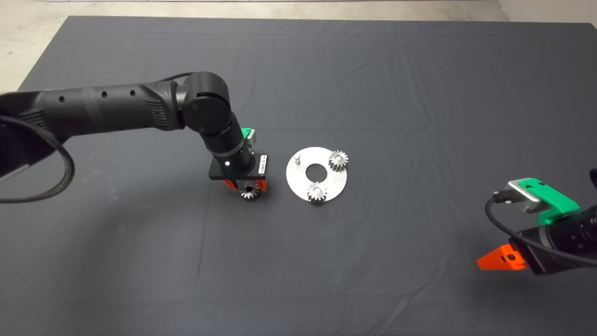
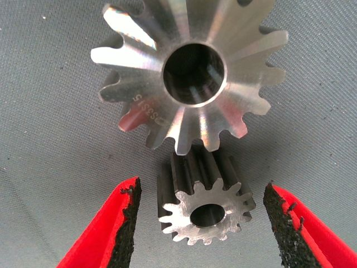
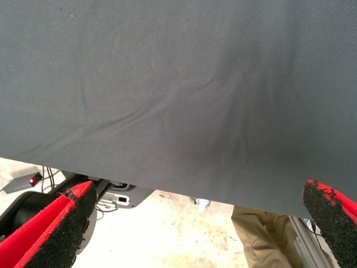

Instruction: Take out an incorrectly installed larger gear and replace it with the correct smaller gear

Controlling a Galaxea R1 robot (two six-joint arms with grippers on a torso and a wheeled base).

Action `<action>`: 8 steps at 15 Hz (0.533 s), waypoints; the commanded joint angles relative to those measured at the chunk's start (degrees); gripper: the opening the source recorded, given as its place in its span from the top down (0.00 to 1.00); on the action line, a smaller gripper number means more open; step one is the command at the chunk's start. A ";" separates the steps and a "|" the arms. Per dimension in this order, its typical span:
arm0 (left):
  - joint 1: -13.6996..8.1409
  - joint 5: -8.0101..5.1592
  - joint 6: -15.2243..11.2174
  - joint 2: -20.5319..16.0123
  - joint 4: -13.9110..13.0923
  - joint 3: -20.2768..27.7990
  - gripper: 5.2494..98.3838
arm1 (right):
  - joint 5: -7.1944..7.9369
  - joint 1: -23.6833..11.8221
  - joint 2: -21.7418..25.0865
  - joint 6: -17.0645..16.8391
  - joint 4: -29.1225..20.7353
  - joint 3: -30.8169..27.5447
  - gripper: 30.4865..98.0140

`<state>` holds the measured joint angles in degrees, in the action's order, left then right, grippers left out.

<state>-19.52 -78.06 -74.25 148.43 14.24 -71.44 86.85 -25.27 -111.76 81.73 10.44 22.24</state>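
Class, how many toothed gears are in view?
4. Two gears on the round plate: one at its right edge, one at its near edge. Two by the left gripper: the smaller gear between its open fingers, the larger gear beside it.

- A dark grey mat (image 1: 419, 93), creased in long soft folds, covers the table.
- Pale speckled concrete floor (image 1: 28, 42) shows past the mat's far edge and corner.
- Beyond the mat's edge: more floor (image 3: 167, 234), cables (image 3: 47, 176), and a person's tan trouser leg (image 3: 268, 234).
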 commanded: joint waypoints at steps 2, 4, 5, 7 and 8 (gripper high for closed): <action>-0.88 -0.25 0.25 -0.02 0.35 0.00 0.51 | -0.19 -1.10 0.18 -0.02 -1.56 0.42 0.00; -0.88 -0.25 0.25 -0.10 0.28 0.00 0.52 | -0.18 -1.10 0.18 0.01 -1.56 0.42 0.00; -0.88 -0.25 0.25 -0.11 0.33 0.00 0.52 | -0.19 -1.10 0.18 0.01 -1.56 0.42 0.00; -0.95 -0.25 0.25 -0.02 0.35 0.00 0.54 | -0.19 -1.10 0.18 -0.07 -1.56 0.42 0.00; -0.90 -0.25 0.25 -0.02 0.35 0.00 0.57 | -0.19 -1.10 0.18 -0.08 -1.56 0.42 0.00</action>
<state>-19.52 -78.06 -74.25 148.43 14.24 -71.44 86.85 -25.27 -111.76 81.73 10.44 22.69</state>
